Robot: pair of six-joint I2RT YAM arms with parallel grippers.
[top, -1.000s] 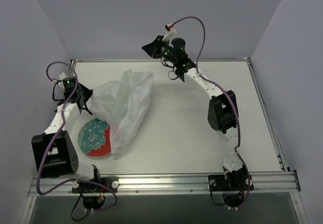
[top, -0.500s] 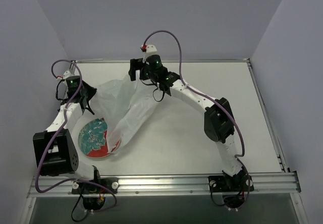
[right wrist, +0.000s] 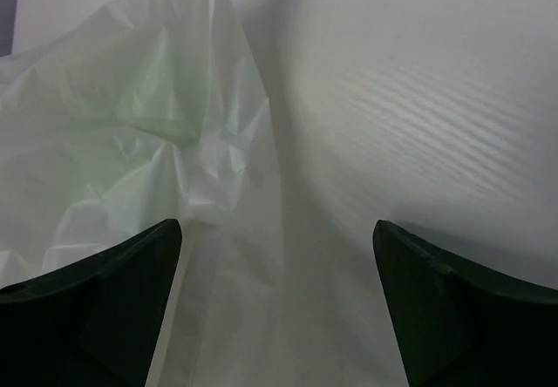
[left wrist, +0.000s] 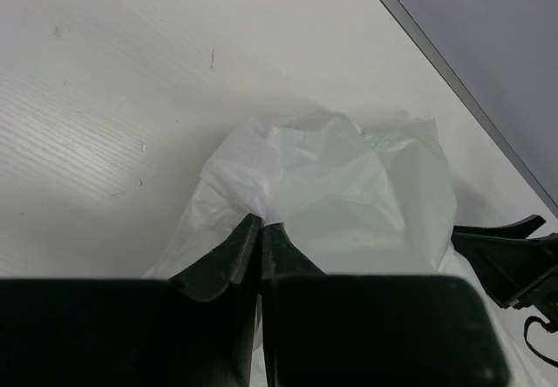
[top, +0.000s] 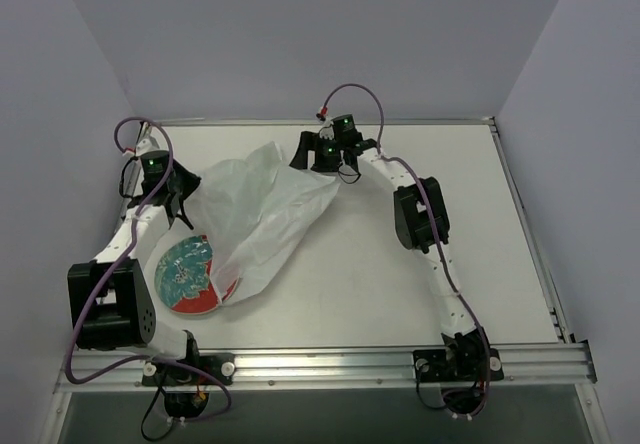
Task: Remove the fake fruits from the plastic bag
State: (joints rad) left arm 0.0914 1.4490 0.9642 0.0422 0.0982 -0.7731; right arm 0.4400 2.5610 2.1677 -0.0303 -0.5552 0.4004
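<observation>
Left gripper (left wrist: 260, 223) is pinched fully together on a fold of the plastic bag (left wrist: 340, 182), at the bag's left edge. From above, this gripper (top: 183, 201) sits close to the desk's (top: 360, 284) left side, with little room between it and the side wall.

The right gripper (right wrist: 275, 226) stands wide apart. Its two fingers straddle crumpled film at the bag's far end, and no contact with the film can be made out. In the top view it (top: 303, 152) hangs over the bag's far right corner, near the desk's far edge.

The bag lies slantwise from the far middle of the desk down to the near left. Its near end is draped over the right part of a red-rimmed plate (top: 180, 274), which lies just beside the left arm. The fake fruits cannot be made out as shapes; only a faint green tint shows through the film in both wrist views.

From the bag's right edge to the right side, white desk surface shows, crossed only by the right arm.
</observation>
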